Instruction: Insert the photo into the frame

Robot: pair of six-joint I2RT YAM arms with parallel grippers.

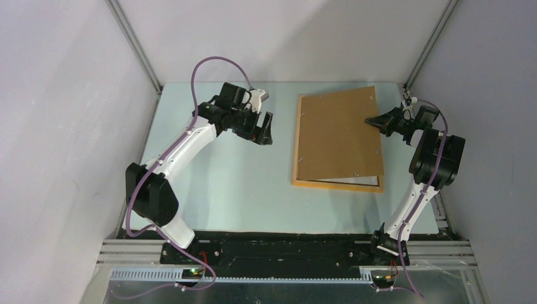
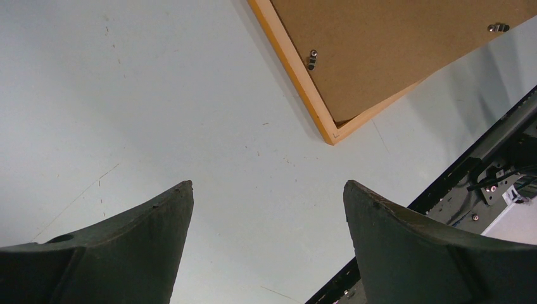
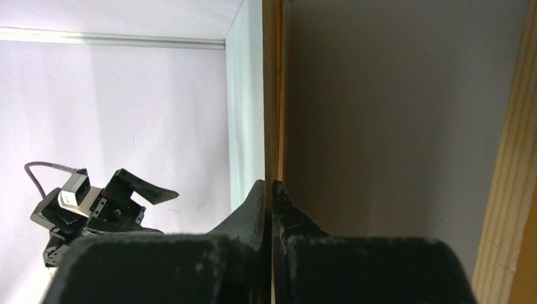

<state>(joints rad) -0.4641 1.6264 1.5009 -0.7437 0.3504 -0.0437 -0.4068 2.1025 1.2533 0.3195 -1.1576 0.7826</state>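
Top external view, from the left: the left claw point(image 1: 264, 133) hangs wide open over the table point(image 1: 215, 183), holding nothing, well apart from the frame point(image 1: 335, 185). The frame lies back up, right of centre, with a brown backing board point(image 1: 335, 133) sitting crooked on it. The board's far right corner overhangs the rail and its near edge runs at a slant. Under that near edge shows a thin pale strip, which I take to be the photo point(image 1: 366, 180), lying inside the frame beneath the board. The right claw point(image 1: 370, 120) is pinched shut with its tips at the board's right side. The step in hand looks like seating the board. It probably wants a slow turn until all 4 edges line up with the rails, with the open left claw steadying the left rail so the frame does not slide, and light pressure so the print does not buckle. I cannot tell whether the right claw nips the board's edge or only presses on it. The photo's printed side and its corners are hidden, and only 2 small metal tabs point(image 2: 311, 59) show in the left wrist view.
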